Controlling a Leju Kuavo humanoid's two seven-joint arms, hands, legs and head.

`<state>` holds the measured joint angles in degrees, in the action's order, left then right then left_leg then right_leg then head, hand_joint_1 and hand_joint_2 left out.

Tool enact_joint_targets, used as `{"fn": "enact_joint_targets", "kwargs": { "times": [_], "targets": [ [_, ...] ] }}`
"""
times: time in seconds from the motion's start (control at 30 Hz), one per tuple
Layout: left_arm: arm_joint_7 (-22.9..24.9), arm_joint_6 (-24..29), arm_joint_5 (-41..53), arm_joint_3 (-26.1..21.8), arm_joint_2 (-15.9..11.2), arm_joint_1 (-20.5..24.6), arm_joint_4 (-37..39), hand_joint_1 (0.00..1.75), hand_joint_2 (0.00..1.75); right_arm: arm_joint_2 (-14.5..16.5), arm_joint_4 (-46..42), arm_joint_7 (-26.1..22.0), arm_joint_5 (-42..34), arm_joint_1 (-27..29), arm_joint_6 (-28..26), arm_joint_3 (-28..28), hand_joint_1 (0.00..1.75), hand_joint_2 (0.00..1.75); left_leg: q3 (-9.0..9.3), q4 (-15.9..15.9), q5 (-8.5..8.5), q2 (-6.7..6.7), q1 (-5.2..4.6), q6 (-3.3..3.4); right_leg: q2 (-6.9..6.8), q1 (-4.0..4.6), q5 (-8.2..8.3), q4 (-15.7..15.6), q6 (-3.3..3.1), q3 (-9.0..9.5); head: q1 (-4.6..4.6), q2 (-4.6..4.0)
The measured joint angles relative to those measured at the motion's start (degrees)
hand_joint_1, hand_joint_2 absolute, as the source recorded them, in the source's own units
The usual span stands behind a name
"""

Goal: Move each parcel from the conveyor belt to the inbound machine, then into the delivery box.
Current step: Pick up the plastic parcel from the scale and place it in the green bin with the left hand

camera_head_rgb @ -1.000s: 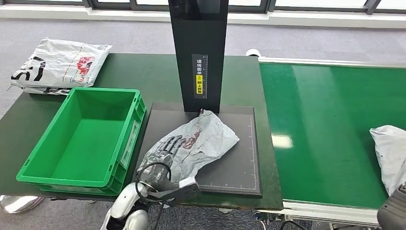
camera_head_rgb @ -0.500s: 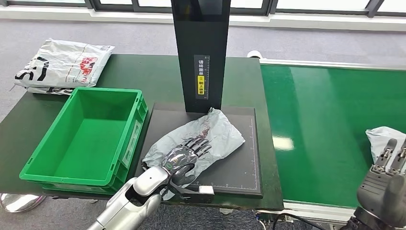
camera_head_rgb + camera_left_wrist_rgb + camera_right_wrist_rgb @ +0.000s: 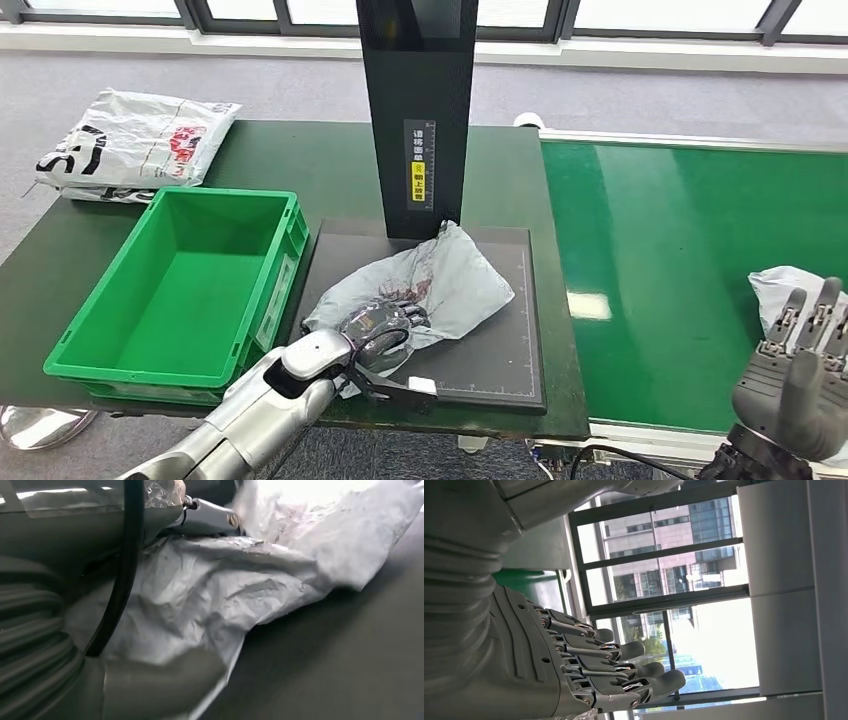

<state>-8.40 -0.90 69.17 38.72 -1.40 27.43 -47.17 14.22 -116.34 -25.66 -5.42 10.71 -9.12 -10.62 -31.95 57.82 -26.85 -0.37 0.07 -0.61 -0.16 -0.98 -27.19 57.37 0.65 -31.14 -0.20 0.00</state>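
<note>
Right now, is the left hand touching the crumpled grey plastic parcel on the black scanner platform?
Touching. In the head view the left hand lies on the grey parcel, fingers curled into its wrinkled film.

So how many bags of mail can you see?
3. A grey parcel lies on the black scanner plate under the left hand, a pale one on the green belt, a white printed one behind the crate.

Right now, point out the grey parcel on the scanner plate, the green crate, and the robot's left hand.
grey parcel (image 3: 450, 275), head view, on its crumpled upper middle.
green crate (image 3: 283, 262), head view, on its right rim.
left hand (image 3: 378, 328), head view, on the back of the hand gripping the parcel.
</note>
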Motion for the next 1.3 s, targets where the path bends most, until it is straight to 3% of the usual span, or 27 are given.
{"fn": "enact_joint_targets", "kwargs": {
  "times": [0.27,0.6,0.77,0.9,1.03,1.3],
  "targets": [
    [-2.7,-0.4,-3.6,1.0,-1.0,2.7,2.7,1.75,1.75,-0.5,1.5,-0.8,-0.7,-0.2,-1.2,0.0,0.00,1.75,0.15,0.0,-0.10,0.10,0.01,-0.13,0.15,0.01,-0.03,0.0,-0.07,0.10,0.00,0.00],
    [-2.8,-0.5,-4.9,1.7,-1.7,2.8,2.8,1.75,1.75,-0.9,3.4,-0.5,-0.8,-1.2,-1.6,0.0,0.00,1.75,0.13,0.0,-0.24,0.09,0.01,-0.23,0.14,0.03,-0.20,0.0,-0.17,0.05,0.00,0.00],
    [-3.2,1.1,-10.0,1.7,-3.0,2.0,0.4,1.75,1.75,-1.0,4.1,-0.5,-1.4,-1.5,-2.2,0.0,0.00,1.75,0.26,-0.1,-0.23,0.11,0.01,-0.27,0.17,0.07,-0.19,0.0,-0.19,-0.05,0.00,0.00],
    [-5.9,1.0,-19.7,-0.4,-6.1,-1.4,-9.1,1.75,1.75,-1.2,4.1,-0.9,-2.2,-0.8,-2.4,0.0,0.00,1.75,0.30,0.0,-0.08,0.14,0.06,-0.35,0.26,0.14,-0.05,0.1,-0.28,-0.44,0.00,0.00],
    [-7.8,-1.3,-26.5,-6.0,-9.3,-6.0,-23.7,1.75,1.75,-1.3,4.0,-0.9,-2.5,0.3,-2.0,-0.3,0.00,1.75,0.08,0.0,-0.06,0.13,0.09,-0.38,0.26,0.15,-0.04,0.1,-0.33,-0.65,0.00,0.00],
    [-12.6,-1.7,-28.3,-17.2,-9.9,-13.9,-44.8,1.75,1.75,-1.3,3.0,-0.3,-2.4,2.1,-0.3,-2.5,0.00,1.75,-0.19,0.0,-0.09,0.14,0.09,-0.35,0.28,0.11,-0.06,0.1,-0.31,-0.93,0.00,0.00]
  ]
}}
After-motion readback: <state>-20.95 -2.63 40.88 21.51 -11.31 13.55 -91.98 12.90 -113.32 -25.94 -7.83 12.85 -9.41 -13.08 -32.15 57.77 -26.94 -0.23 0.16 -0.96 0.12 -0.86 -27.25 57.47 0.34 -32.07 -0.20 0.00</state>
